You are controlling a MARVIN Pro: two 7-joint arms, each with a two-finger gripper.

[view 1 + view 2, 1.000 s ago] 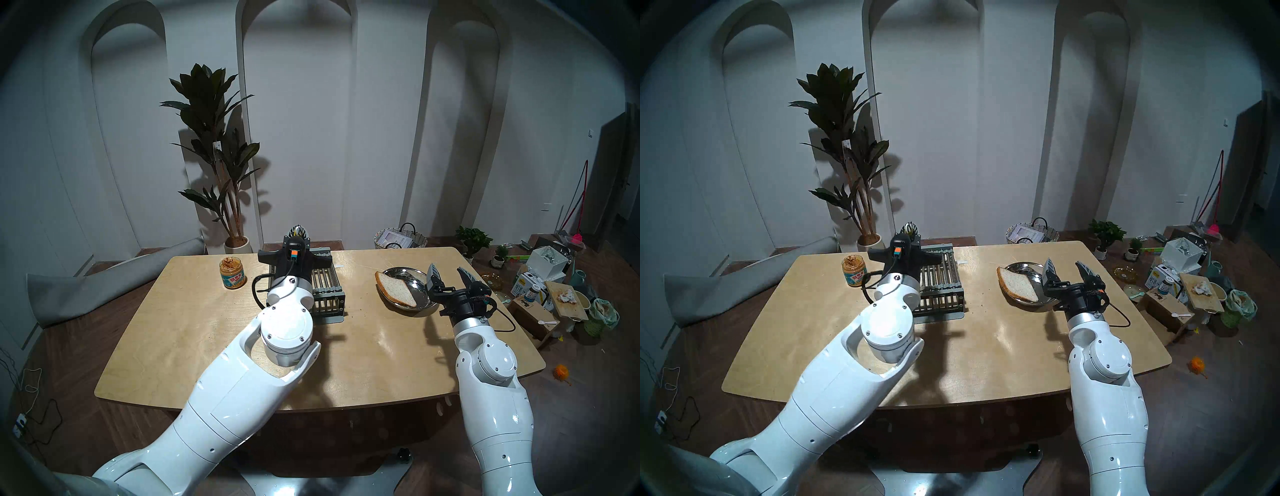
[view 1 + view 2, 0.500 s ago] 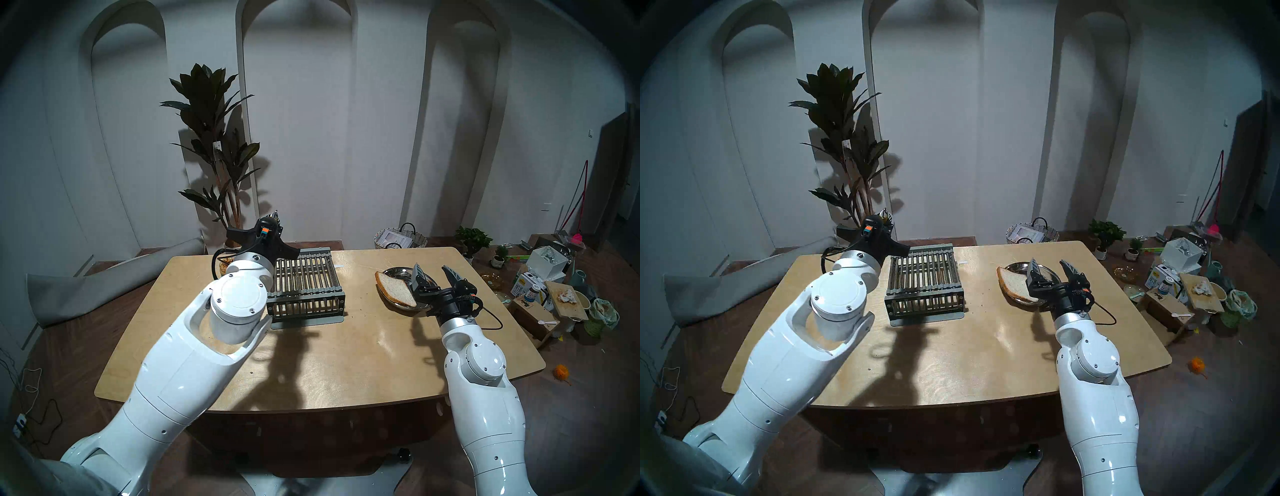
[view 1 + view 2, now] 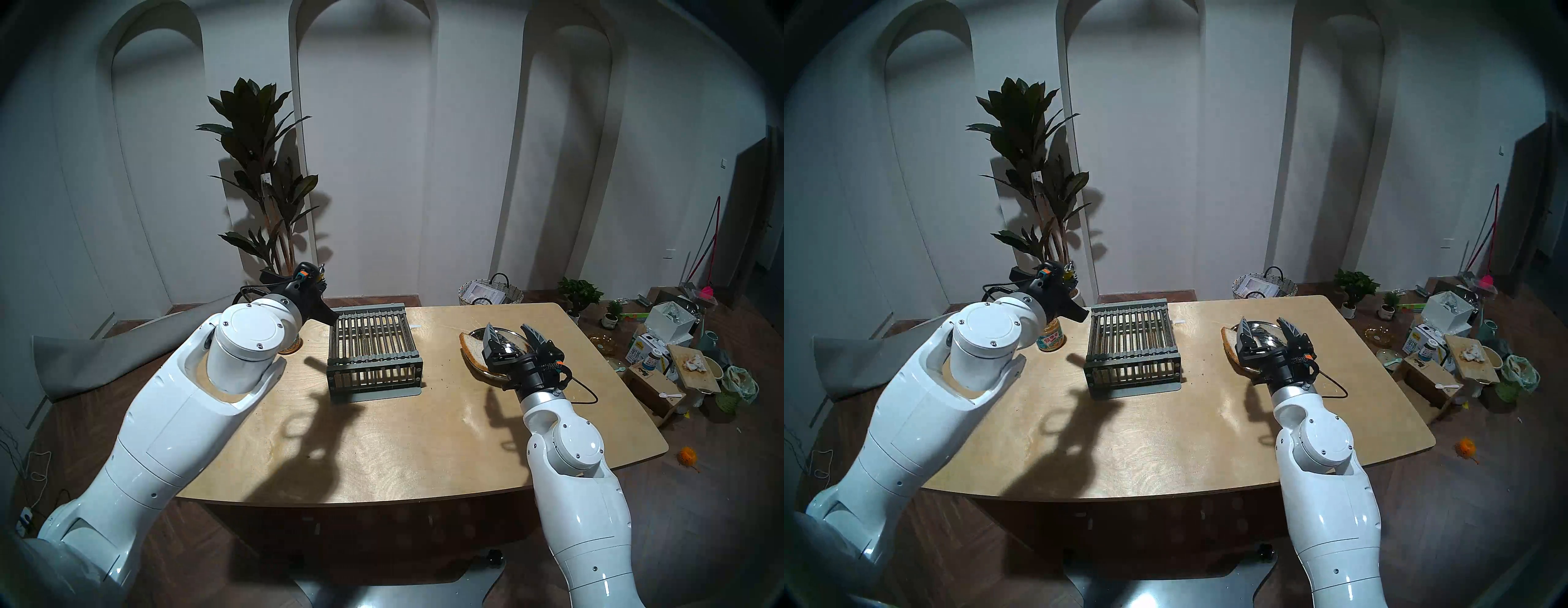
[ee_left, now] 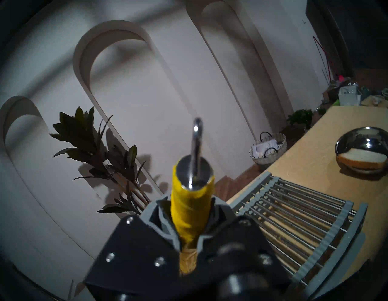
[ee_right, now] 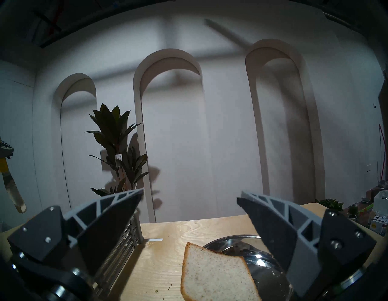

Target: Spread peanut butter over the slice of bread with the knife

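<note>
we see a pale wooden table [image 3: 424,446] under both white arms. a grey slatted rack [image 3: 375,354] stands to the right of our left gripper [image 4: 190,226] and to the left of our right gripper [image 3: 511,335]. just ahead of and below the right gripper sits a steel dish [image 5: 270,271], with the slice of bread [image 5: 216,275] leaning over its left rim; that gripper's fingers stand wide apart, holding nothing. the left gripper hovers raised, clamped on the yellow handle of the knife [image 4: 192,201], ring end up, blade hanging below. the jar of peanut butter [image 3: 1051,337] stands on the table just beneath it, partly hidden by the wrist.
</note>
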